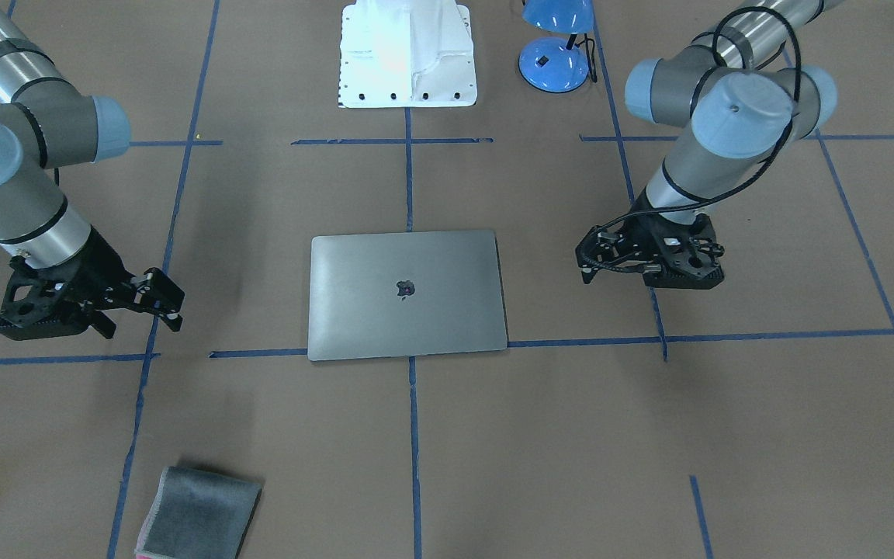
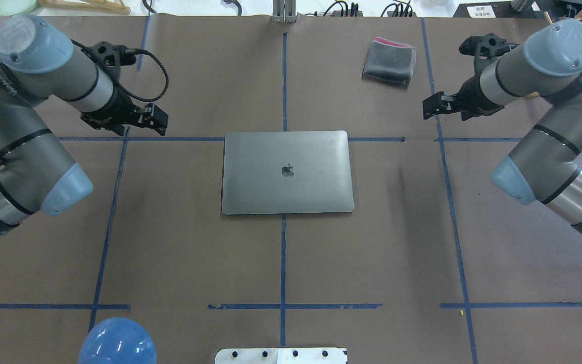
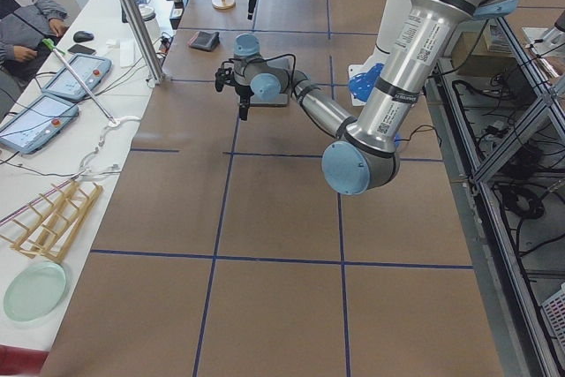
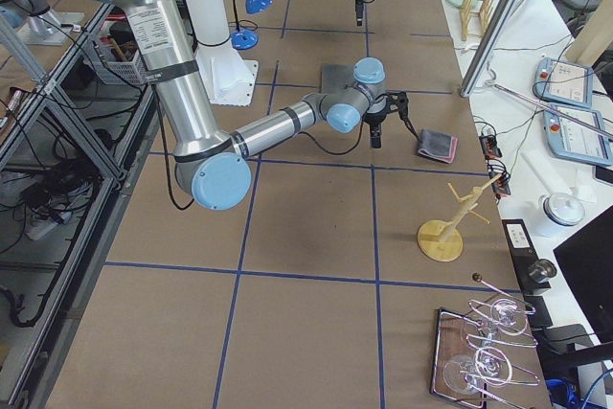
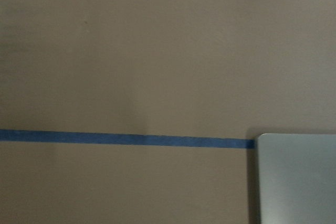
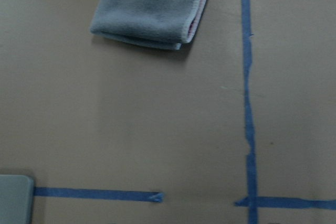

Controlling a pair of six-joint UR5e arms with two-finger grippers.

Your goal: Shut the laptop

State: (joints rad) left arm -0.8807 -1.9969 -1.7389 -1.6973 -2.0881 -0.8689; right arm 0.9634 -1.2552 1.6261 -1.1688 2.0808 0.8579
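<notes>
I count one laptop (image 2: 287, 172) on the table. Past its far edge, off toward the right arm's side, I see one folded cloth (image 2: 389, 61). On the robot's side of the laptop I have one blue lamp (image 1: 555, 58) and one white base plate (image 1: 407, 54). Two arms flank the laptop, so two grippers: the left gripper (image 2: 155, 119) and the right gripper (image 2: 433, 106).
</notes>
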